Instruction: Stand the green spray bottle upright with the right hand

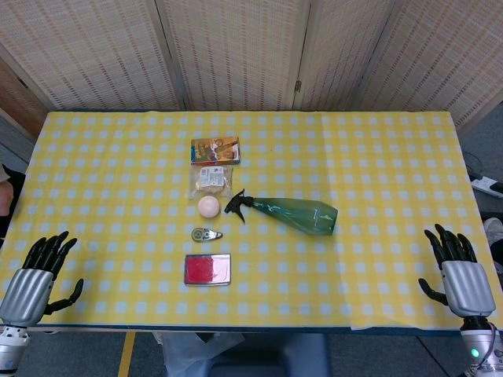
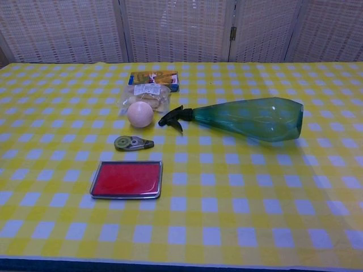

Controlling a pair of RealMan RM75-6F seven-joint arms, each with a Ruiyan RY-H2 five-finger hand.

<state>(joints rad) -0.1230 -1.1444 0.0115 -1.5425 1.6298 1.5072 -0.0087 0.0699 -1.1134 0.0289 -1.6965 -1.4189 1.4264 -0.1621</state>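
The green spray bottle (image 1: 299, 214) (image 2: 252, 118) lies on its side near the middle of the yellow checked table (image 1: 377, 157), its black trigger head (image 1: 236, 204) pointing left and its wide base to the right. My right hand (image 1: 460, 275) hovers at the table's near right corner, fingers spread, holding nothing, well away from the bottle. My left hand (image 1: 35, 275) sits at the near left corner, also with fingers apart and empty. Neither hand shows in the chest view.
Left of the bottle's head run a pale ball (image 1: 208, 206), a bagged snack (image 1: 211, 179), a colourful box (image 1: 214, 150), a small tape dispenser (image 1: 205, 234) and a red tin (image 1: 207, 269). Folding screens stand behind the table.
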